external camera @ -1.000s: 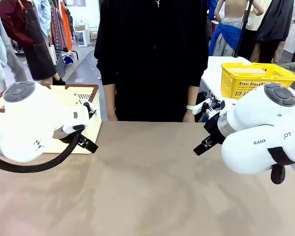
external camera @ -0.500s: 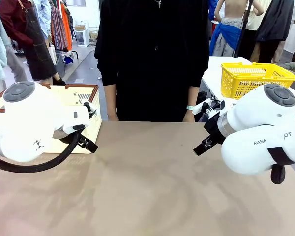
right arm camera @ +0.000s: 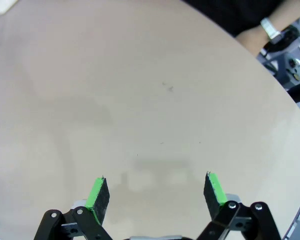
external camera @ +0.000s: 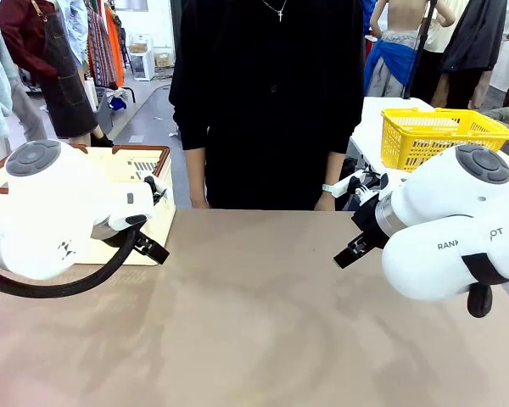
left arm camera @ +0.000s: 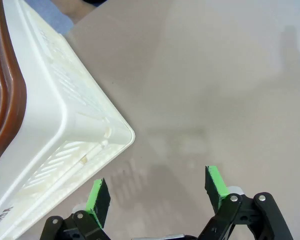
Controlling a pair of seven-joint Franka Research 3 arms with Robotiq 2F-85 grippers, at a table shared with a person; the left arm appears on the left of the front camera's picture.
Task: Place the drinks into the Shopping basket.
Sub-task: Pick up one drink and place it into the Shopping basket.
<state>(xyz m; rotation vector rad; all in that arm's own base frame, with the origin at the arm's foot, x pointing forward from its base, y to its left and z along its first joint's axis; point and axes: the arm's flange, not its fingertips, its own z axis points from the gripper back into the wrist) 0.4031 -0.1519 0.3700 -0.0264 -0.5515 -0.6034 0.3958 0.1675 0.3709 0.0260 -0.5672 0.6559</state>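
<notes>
The cream-white Shopping basket point(external camera: 144, 165) with a brown rim stands at the table's left, partly behind my left arm; its slotted corner point(left arm camera: 65, 120) fills the left of the left wrist view. The drinks are out of view. My left gripper point(left arm camera: 157, 192) hangs open over bare table just beside the basket's corner, green pads wide apart and nothing between them. My right gripper point(right arm camera: 155, 192) is open too, above the bare tabletop. In the front view its black fingers point(external camera: 356, 246) stick out from the right arm toward the table's middle.
A person in black stands at the far edge of the table, a wristband on one forearm point(external camera: 328, 185). A bright yellow mesh basket point(external camera: 437, 136) sits on another table at the back right. The brown tabletop point(external camera: 254, 314) lies bare between the arms.
The person has shifted slightly at the far edge. Neither arm has moved.
</notes>
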